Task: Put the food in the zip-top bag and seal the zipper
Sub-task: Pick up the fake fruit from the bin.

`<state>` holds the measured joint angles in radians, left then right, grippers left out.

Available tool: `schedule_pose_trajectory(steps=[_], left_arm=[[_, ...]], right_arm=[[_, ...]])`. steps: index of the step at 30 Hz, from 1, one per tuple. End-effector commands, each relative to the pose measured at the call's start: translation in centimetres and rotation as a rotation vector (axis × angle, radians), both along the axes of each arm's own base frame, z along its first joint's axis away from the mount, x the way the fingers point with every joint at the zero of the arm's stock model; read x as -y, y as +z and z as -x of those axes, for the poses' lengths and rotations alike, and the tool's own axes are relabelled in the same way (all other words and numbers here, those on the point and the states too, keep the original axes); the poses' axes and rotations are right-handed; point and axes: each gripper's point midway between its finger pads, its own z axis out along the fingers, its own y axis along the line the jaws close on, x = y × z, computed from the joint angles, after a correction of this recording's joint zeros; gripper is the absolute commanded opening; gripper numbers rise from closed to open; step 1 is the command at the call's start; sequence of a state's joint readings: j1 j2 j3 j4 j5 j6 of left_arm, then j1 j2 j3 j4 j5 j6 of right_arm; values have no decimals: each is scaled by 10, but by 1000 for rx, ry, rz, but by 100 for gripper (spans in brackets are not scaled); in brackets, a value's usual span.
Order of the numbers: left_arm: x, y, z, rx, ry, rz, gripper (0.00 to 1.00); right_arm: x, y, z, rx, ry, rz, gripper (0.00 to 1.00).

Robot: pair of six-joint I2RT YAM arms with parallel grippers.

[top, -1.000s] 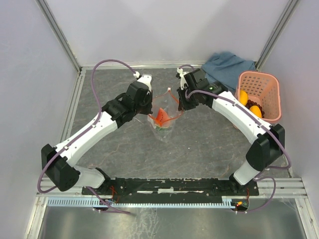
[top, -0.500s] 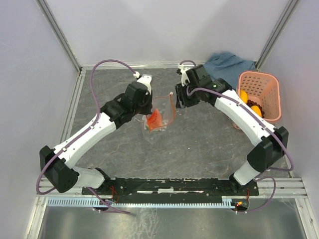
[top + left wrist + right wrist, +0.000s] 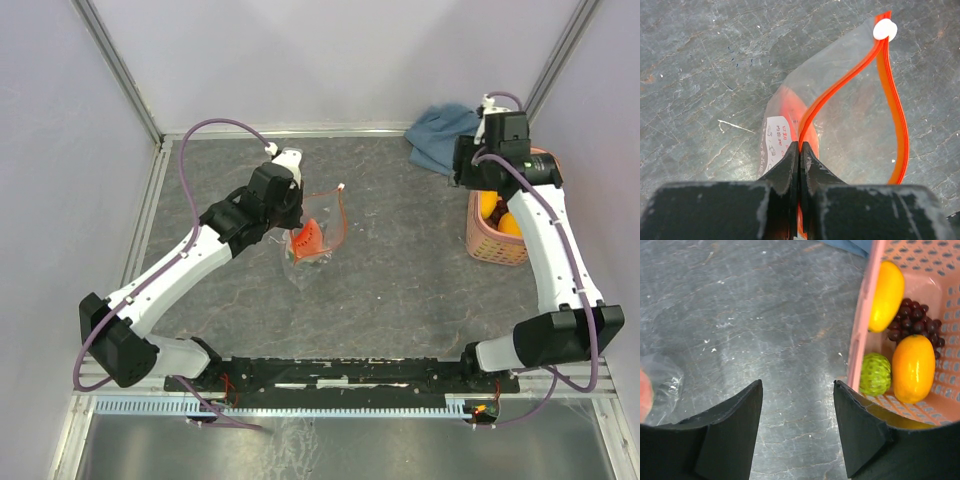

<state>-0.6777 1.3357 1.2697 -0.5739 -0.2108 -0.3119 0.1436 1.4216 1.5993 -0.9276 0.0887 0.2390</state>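
Note:
The clear zip-top bag (image 3: 318, 250) hangs over the middle of the table with its mouth gaping. A red watermelon wedge (image 3: 310, 238) lies inside it. My left gripper (image 3: 296, 216) is shut on the near end of the red-orange zipper (image 3: 897, 115), just at my fingertips (image 3: 800, 145); the white end piece (image 3: 884, 30) is at the far end. My right gripper (image 3: 797, 385) stands open and empty above the table beside the left wall of the pink basket (image 3: 862, 330). In the basket lie a yellow oblong fruit (image 3: 887, 295), dark grapes (image 3: 915, 322) and an orange fruit (image 3: 912, 367).
A green bumpy fruit (image 3: 875, 374) also sits in the basket (image 3: 540, 160). A blue-grey cloth (image 3: 440, 135) is bunched at the back right next to the basket. A crinkled corner of the bag (image 3: 660, 385) shows at the left of the right wrist view.
My right gripper has let go of the bag's mouth, opened, and swung right to the basket. The bag has shifted slightly left, held by the left gripper alone.

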Motion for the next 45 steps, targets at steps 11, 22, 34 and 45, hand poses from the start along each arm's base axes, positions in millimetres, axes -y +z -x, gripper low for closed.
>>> schedule_pose_trajectory(steps=[11,22,34,45], left_arm=[[-7,24,-7,69,-9,16,3],[-8,21,-9,53,-13,27,3],[-10,17,-13,33,-10,38,3],[-10,15,-14,16,-17,56,3]], right_arm=[[142,-41,-40,26,-479,-65,71],[198,-109,-42,-164,-621,45,84],[206,-170,-25,-349,-648,84,93],[200,-206,-18,-425,-650,17,91]])
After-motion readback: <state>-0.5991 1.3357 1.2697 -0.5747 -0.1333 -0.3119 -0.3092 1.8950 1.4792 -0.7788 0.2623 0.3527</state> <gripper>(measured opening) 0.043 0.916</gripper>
